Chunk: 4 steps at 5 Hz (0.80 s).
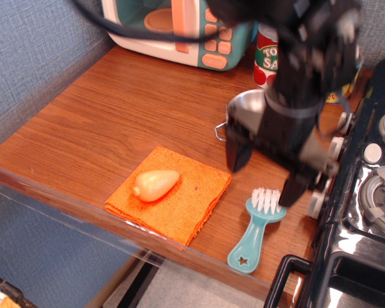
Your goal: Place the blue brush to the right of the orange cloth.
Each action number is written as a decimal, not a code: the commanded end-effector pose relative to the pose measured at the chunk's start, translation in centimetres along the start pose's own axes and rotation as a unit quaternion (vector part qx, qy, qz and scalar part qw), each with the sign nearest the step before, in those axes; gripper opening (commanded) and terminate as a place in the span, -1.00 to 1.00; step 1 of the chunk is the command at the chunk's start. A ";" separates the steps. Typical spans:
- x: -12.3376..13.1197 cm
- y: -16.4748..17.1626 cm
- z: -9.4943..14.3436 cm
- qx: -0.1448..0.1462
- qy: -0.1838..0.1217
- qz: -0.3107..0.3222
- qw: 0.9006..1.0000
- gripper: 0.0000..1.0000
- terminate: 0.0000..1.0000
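Worktop [115, 115] carries everything. Gripper [264, 173] hangs blurred above the brush head, jaws spread wide, holding nothing. Orange cloth [173, 202] is the landmark: pear toy [155, 184] sits on it, blue brush [253, 230] lies flat just right of it, apart from its edge. Looks like the release step; next move only needs a clean retreat upward without clipping the bristles.

Matt woven fabric on the orange cloth [170, 201], coarse weave showing. The blue brush [255, 231] looks like smooth teal plastic, white bristles up top. The pear-shaped toy [155, 183] is glossy and smooth. The table [115, 115] shows satin wood grain. Polished metal gleams on the bowl [246, 110]. Shiny black stove [366, 212].
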<state>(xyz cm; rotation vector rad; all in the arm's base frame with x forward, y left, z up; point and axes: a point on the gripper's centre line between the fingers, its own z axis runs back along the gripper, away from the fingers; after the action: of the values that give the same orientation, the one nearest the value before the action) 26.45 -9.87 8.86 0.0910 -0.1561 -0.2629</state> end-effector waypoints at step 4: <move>-3.7 6.7 5.1 -0.032 -0.007 0.054 0.998 1.00 -1.00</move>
<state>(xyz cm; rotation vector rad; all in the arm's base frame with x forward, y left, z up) 24.95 -4.64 13.45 0.0198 -0.1451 -0.1651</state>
